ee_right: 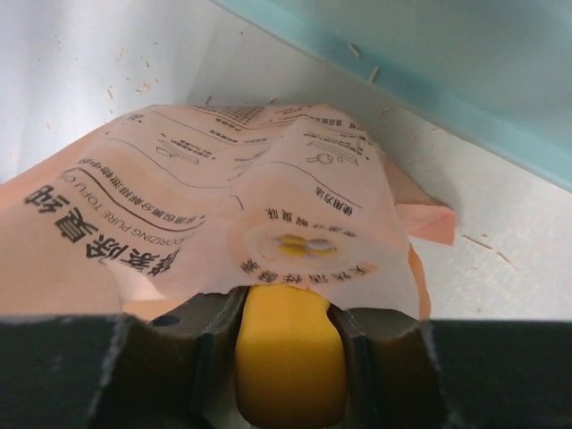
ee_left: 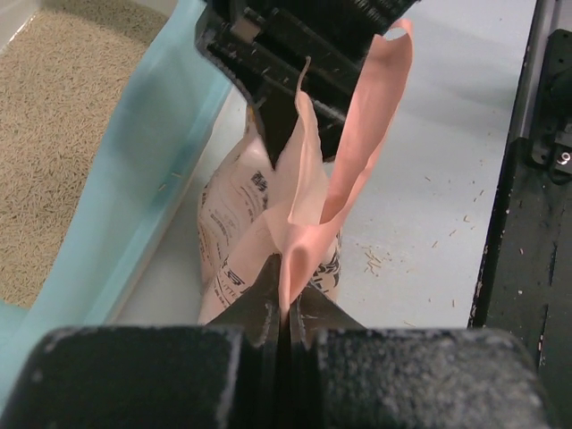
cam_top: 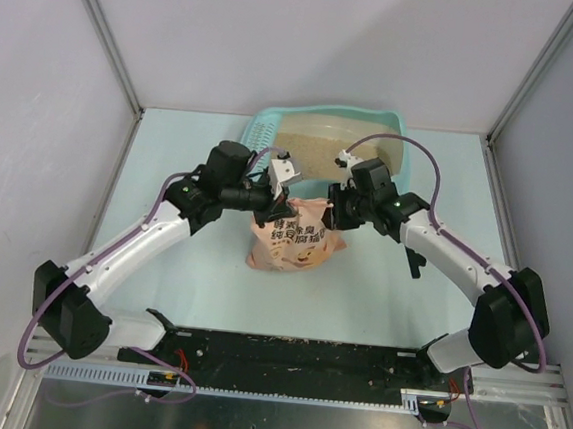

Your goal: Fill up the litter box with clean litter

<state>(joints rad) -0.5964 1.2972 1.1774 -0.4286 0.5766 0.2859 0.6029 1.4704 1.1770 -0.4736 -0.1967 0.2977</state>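
The light teal litter box (cam_top: 400,124) stands at the back of the table with beige clean litter (cam_top: 317,149) spread in it; its wall (ee_left: 143,161) and litter (ee_left: 54,134) show in the left wrist view. A pink bag (cam_top: 294,240) stands just in front of it. My left gripper (cam_top: 272,185) is shut on the bag's top edge (ee_left: 304,206), holding it up. My right gripper (cam_top: 335,207) is shut on a yellow-orange scoop handle (ee_right: 288,357) at the bag's mouth (ee_right: 223,197); the rest of the scoop is hidden in the bag.
A black rail (cam_top: 285,350) runs along the near table edge. Loose granules (ee_left: 375,259) lie scattered on the table beside the bag. Enclosure walls stand left, right and behind. The litter box wall (ee_right: 447,71) is close behind the bag.
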